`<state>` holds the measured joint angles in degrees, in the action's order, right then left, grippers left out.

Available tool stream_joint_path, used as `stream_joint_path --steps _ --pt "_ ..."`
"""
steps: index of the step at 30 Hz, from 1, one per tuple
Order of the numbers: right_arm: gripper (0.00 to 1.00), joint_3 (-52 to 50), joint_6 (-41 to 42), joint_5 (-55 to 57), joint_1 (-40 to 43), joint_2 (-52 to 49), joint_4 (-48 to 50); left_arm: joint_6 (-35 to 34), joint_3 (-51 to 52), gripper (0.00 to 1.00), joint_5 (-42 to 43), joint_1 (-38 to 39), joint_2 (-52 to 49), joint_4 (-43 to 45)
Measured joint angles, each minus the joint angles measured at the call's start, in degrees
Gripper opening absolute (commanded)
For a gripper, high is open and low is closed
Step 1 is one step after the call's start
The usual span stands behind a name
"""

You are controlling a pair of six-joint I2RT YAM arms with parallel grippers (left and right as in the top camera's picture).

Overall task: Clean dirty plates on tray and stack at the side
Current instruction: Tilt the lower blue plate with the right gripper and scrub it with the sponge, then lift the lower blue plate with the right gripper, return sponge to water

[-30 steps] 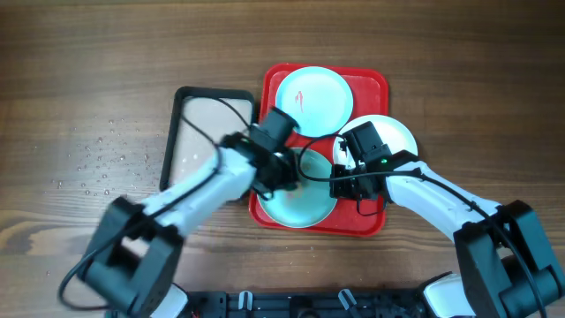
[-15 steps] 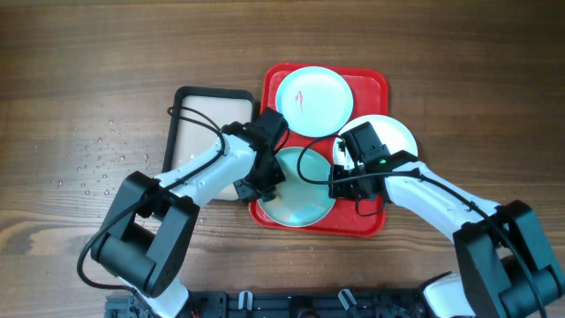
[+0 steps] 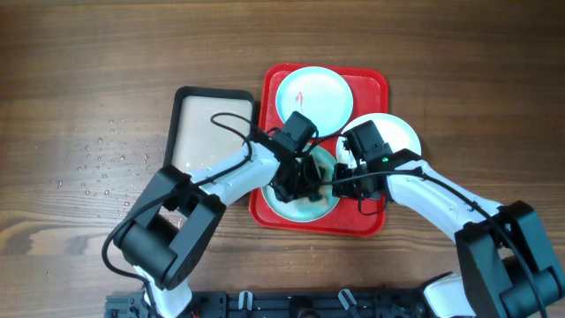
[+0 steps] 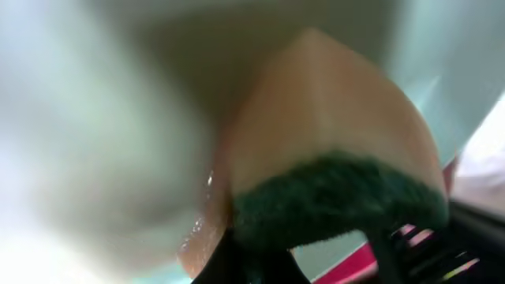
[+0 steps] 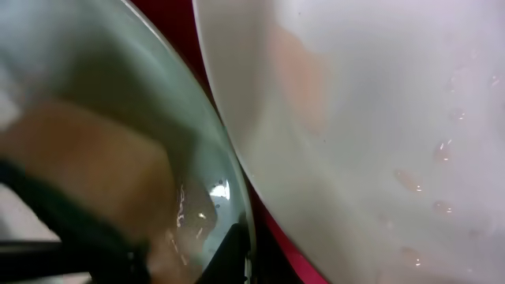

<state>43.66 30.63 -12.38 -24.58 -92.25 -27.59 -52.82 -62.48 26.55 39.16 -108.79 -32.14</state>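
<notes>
Overhead: left arm bent across the tray, left end effector pinching a sponge against a pale-blue plate.

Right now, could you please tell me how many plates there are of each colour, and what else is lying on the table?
Pale blue plates: 2
White plate: 1
Red tray: 1
Beige tray: 1
Sponge: 1
Total: 6
</notes>
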Motion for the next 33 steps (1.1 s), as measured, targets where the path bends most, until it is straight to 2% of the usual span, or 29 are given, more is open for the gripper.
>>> stream_joint_path --steps 5,7,9,13,16,19,21,24,27,31,32,33 --pt "0.06 0.00 0.00 0.00 -0.02 0.00 0.00 0.26 -0.83 0.04 0.17 -0.42 -0.09 -9.35" --pt "0.05 0.00 0.00 0.00 -0.02 0.00 0.00 0.42 -1.55 0.04 -3.85 -1.55 0.37 -14.75" --pt "0.06 0.00 0.00 0.00 -0.02 0.00 0.00 0.44 -2.36 0.04 -12.83 -2.56 1.66 -18.73" --pt "0.05 0.00 0.00 -0.44 -0.15 0.00 0.07 0.31 -2.86 0.04 -25.07 -2.56 3.76 -19.30" --pt "0.06 0.00 -0.02 -0.61 -0.31 0.00 -0.02 0.52 -2.91 0.04 -25.57 -2.58 4.76 -19.39" --pt "0.09 0.00 -0.04 -0.59 -0.31 -0.02 -0.20 3.41 -3.78 0.04 -20.96 -4.39 9.18 -21.53" --pt "0.09 -0.02 -0.48 -0.44 -0.31 -0.02 -0.26 4.39 -4.37 0.04 -19.96 -7.06 14.47 -22.95" --pt "0.04 -0.11 -2.21 -0.33 -0.28 -0.02 0.96 8.28 -5.49 0.04 -21.81 -18.08 26.27 -26.62" --pt "0.04 0.02 -2.67 -0.66 -0.28 -0.11 1.55 13.40 -5.68 0.04 -26.29 -25.44 28.50 -26.99" --pt "0.04 5.70 -3.82 0.70 -0.37 -0.15 -10.78 20.37 -1.97 0.04 -29.77 -28.74 26.36 -20.76" --pt "0.04 8.63 -3.93 2.73 -0.72 0.57 -14.36 21.46 0.22 0.07 -29.97 -28.74 25.18 -18.95" --pt "0.04 10.99 -4.15 5.05 -1.29 1.84 -17.11 22.23 2.23 0.28 -30.12 -28.74 23.78 -17.25"
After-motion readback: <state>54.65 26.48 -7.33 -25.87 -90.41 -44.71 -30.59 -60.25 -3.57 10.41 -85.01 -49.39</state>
